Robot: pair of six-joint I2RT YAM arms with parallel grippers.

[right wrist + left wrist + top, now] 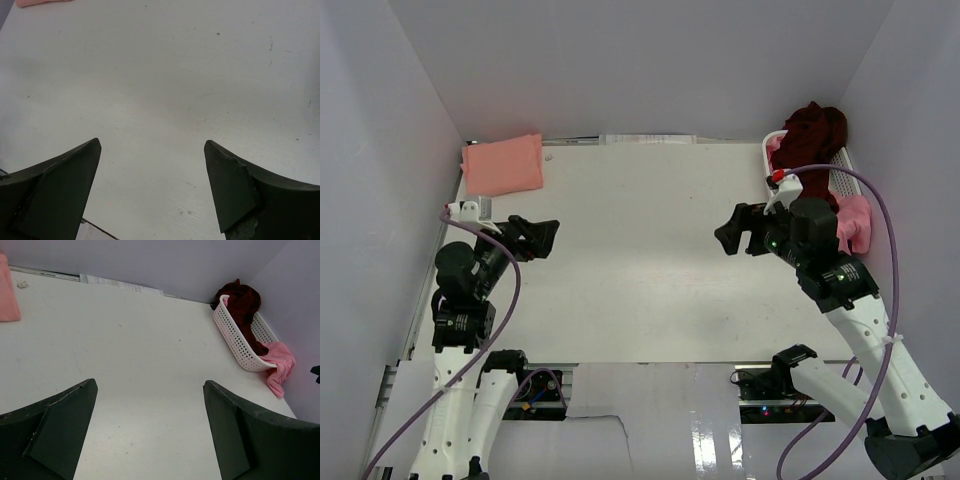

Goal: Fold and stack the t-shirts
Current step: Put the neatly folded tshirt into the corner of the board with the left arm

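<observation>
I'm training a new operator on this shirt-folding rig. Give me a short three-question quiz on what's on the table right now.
1. True or false: the salmon-pink t-shirt lies folded at the far left corner of the table.
2. The dark maroon t-shirt is: A) flat on the table; B) heaped in the white basket; C) on the salmon-pink one.
3. Fill in: the left gripper and right gripper both stand ____, holding nothing.
Key: 1 true; 2 B; 3 open.
</observation>
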